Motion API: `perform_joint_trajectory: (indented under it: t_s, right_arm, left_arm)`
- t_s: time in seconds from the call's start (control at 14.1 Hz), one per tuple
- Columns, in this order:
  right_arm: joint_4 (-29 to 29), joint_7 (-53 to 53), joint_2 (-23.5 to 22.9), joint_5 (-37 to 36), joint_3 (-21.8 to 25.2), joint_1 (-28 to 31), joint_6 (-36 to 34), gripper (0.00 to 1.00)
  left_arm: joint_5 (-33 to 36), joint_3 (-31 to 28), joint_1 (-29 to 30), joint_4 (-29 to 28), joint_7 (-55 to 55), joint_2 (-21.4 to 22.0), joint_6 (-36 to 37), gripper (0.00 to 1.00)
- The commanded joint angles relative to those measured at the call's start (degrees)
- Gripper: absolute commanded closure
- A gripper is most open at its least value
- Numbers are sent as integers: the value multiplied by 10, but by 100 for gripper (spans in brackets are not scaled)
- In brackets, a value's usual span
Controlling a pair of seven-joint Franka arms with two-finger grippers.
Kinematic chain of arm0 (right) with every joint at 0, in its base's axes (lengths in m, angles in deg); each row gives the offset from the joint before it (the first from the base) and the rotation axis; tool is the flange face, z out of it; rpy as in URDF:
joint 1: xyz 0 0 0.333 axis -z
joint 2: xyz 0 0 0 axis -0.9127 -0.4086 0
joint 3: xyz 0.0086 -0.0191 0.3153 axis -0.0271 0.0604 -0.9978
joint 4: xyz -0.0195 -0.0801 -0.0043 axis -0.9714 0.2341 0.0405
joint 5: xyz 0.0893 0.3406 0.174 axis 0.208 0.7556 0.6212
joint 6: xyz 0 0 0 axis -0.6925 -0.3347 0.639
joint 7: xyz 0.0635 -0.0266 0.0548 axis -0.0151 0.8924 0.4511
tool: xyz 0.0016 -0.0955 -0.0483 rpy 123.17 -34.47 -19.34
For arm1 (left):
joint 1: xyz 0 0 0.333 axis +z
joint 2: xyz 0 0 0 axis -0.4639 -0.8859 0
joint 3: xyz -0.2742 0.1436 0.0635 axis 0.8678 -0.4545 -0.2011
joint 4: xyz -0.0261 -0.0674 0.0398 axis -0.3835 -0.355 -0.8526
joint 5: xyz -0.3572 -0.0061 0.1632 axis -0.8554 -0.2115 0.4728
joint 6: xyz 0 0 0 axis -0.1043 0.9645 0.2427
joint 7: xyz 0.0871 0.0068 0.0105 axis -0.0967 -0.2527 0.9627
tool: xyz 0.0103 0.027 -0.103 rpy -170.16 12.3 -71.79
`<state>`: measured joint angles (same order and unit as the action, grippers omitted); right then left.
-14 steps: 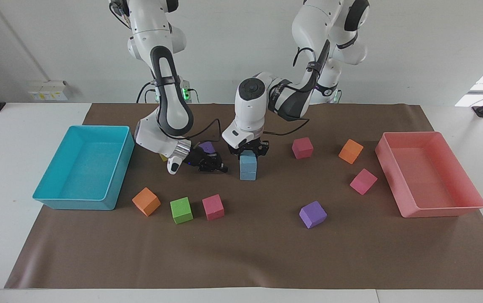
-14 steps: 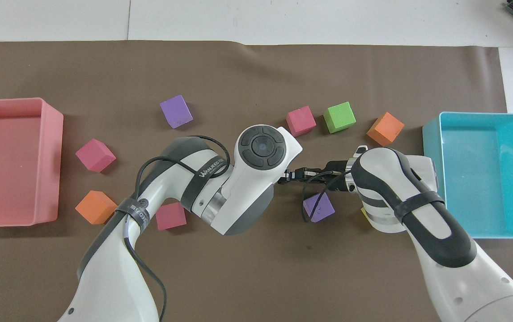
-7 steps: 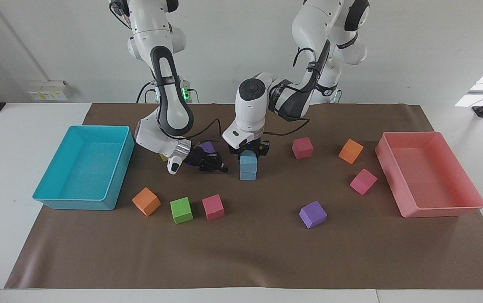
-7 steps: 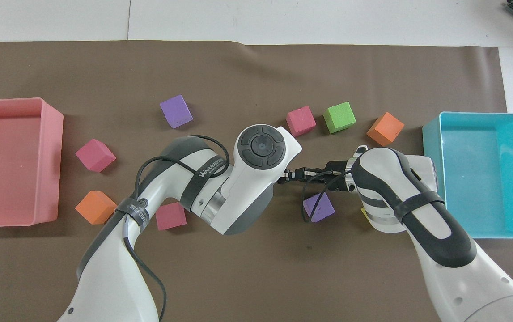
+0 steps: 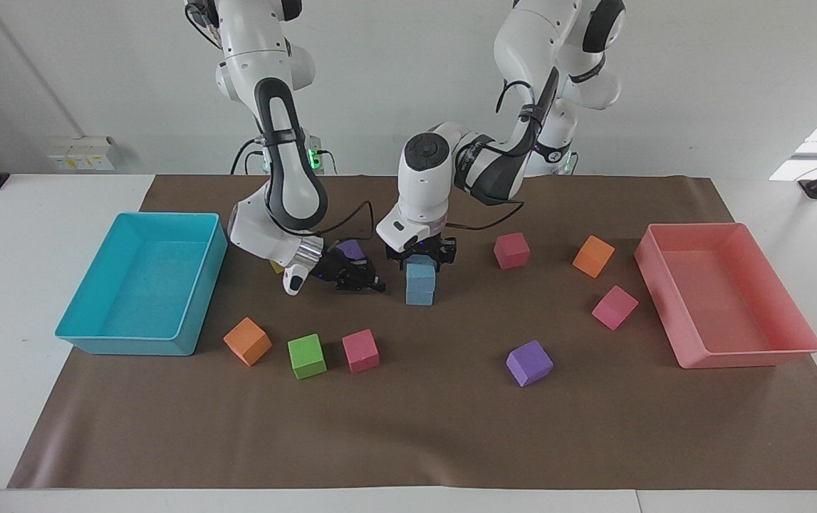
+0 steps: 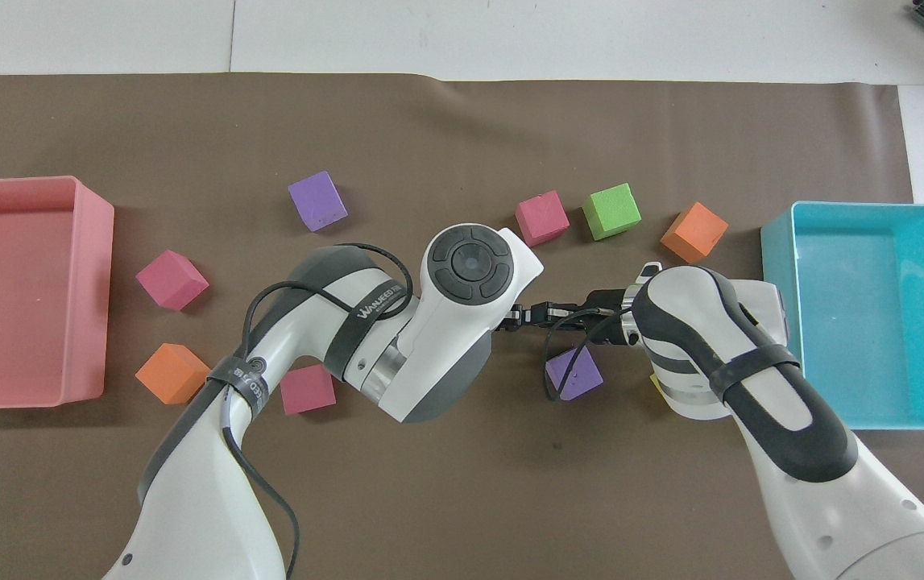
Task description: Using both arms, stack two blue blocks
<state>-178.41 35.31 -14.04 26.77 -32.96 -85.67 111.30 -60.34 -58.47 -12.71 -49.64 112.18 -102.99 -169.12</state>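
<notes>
Two blue blocks (image 5: 420, 283) stand stacked, one squarely on the other, at mid-surface on the brown mat (image 5: 422, 427). The left gripper (image 5: 422, 258) sits at the upper block; whether its fingers pinch it or stand spread cannot be told. The right gripper (image 5: 377, 286), at the stack's nine o'clock in the facing view, has fingers pressed together, empty.

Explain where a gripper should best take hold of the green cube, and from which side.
Probably grip the green cube from straight above, fingers on its faces nearest to and farthest from the robots: flat, parallel, unobstructed. The pink cube sits close beside it, leaving little finger room there.
</notes>
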Motion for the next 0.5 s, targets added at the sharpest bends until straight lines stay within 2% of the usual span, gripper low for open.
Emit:
perform_joint_trajectory:
  t_s: [0.0,0.21,0.42]
  right_arm:
    - [0,14,-3,20,-3,1,9,100]
    - [0,14,-2,20,-3,1,5,100]
    - [0,14,-2,20,-3,1,3,100]
  left_arm:
    - [-5,-8,-5,-17,-9,11,-13,0]
    - [-5,-9,-8,-12,-7,15,-6,0]
    - [-5,-10,-5,-17,-9,52,24,0]
